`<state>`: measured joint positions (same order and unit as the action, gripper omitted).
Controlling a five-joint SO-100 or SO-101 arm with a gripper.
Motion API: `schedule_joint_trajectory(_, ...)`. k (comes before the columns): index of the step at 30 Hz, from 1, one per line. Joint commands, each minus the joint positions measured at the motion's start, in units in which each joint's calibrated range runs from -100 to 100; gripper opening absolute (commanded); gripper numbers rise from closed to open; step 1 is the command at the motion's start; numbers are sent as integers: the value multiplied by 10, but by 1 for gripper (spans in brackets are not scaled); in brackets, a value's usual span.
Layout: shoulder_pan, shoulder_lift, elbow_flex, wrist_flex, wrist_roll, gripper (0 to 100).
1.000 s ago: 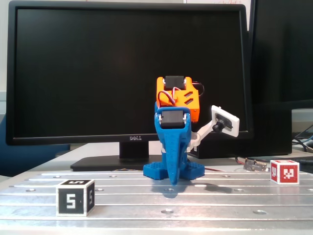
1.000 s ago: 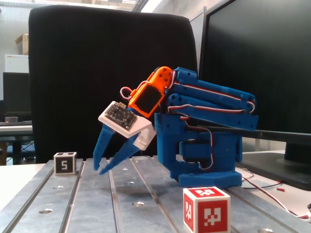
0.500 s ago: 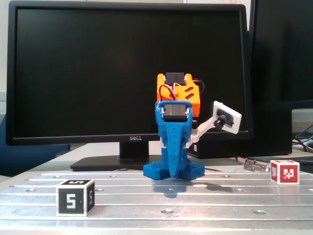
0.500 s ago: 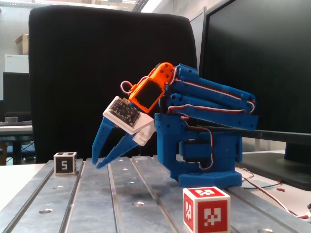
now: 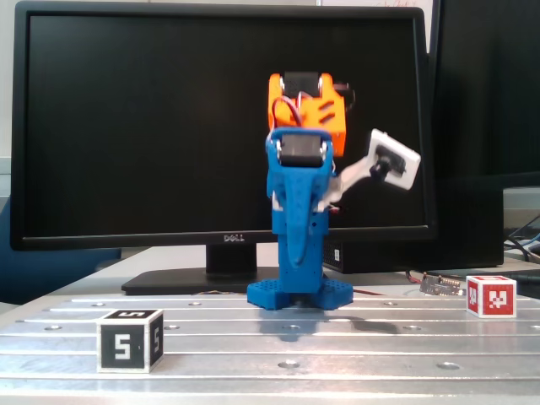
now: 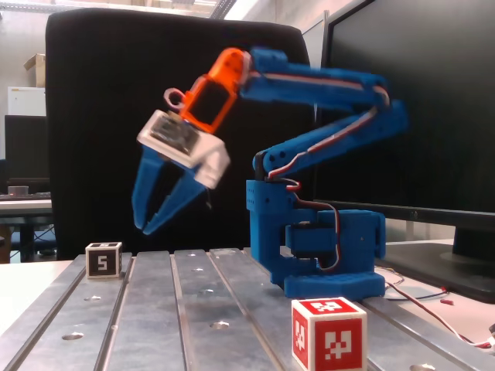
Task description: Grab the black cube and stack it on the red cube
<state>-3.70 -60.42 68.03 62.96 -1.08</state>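
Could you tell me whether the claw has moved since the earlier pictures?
Yes. In a fixed view the claw has risen: its tips now hang well above the black cube, where earlier they sat near the table, level with it.

Black cube (image 5: 129, 340) – black faces, white edges, white 5s; red cube (image 6: 328, 334) – red panel, white pixel pattern; arm (image 6: 325, 232) blue and orange.

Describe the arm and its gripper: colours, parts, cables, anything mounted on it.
The arm is blue printed plastic on a blocky blue base, with red, white and dark wires along its links. The wrist section is orange. The gripper has two tapered blue fingers, and a white bracket carries a small camera board.
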Motion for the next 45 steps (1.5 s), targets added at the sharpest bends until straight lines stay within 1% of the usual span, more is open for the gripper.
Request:
schedule_joint_trajectory(1,16,110,-109,1,2,1)
schedule_joint_trajectory(8,54,269,-243,4,2,1)
schedule_joint_trajectory(14,60,323,-260,-5,2,1)
schedule_joint_trajectory(19,60,356,-292,22,3,1)
schedule_joint_trajectory(20,60,369,-302,31,7,1)
schedule_joint_trajectory(23,61,410,-342,71,47,1)
schedule_joint_trajectory(28,88,481,-432,115,62,1)
schedule_joint_trajectory(32,118,534,-493,151,99,1)
schedule_joint_trajectory(38,164,594,-563,168,128,1)
schedule_joint_trajectory(42,187,633,-599,180,160,1)
schedule_joint_trajectory(45,201,660,-628,180,164,1)
